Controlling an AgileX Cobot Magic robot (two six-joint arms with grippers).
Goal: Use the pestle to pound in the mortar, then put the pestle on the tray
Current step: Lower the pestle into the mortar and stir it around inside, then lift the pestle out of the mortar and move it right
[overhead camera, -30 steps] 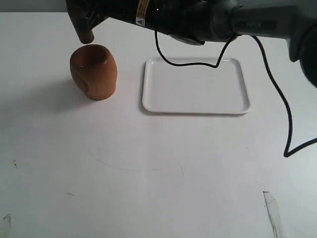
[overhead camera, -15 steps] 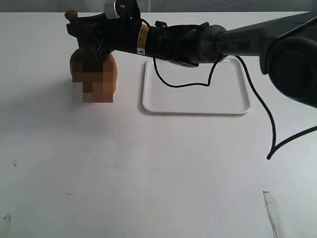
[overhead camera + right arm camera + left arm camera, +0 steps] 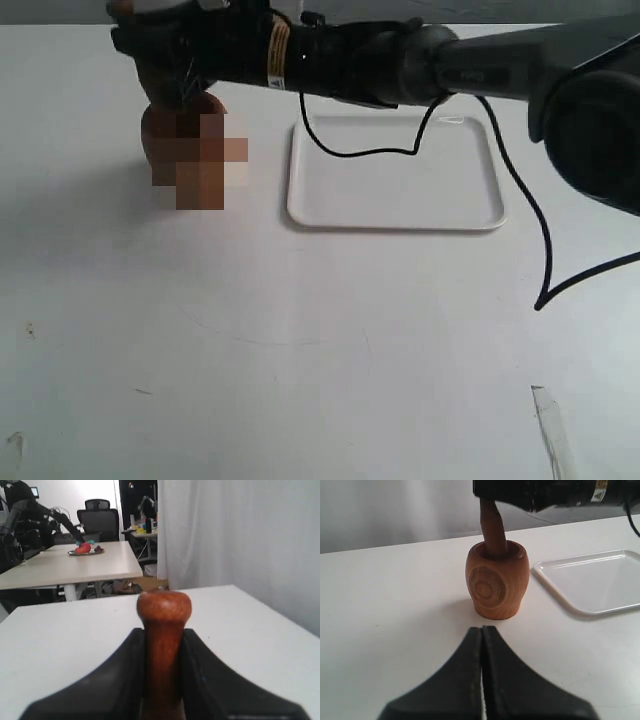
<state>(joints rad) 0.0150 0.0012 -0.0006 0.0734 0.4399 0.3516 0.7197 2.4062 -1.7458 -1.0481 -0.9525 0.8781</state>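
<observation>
The reddish-brown mortar (image 3: 497, 582) stands upright on the white table, left of the white tray (image 3: 590, 580). The pestle (image 3: 492, 530) stands in the mortar's opening, thick end down and leaning slightly. My right gripper (image 3: 150, 45) reaches across from the right and is shut on the pestle's neck. The round knob (image 3: 164, 607) sticks out just beyond the fingers (image 3: 125, 675). In the exterior view the mortar (image 3: 165, 130) is partly blurred and the tray (image 3: 395, 170) lies to its right. My left gripper (image 3: 482, 630) is shut on nothing, low over the table in front of the mortar.
A black cable (image 3: 545, 270) hangs from the right arm and loops over the tray's far side and the table's right part. A clear strip (image 3: 548, 420) lies near the front right corner. Other desks and chairs (image 3: 95, 555) stand beyond the table.
The right gripper came down over the mortar, and the pestle's thick end went from above the rim into the opening. Over the last half second the knob shifted left and up.
</observation>
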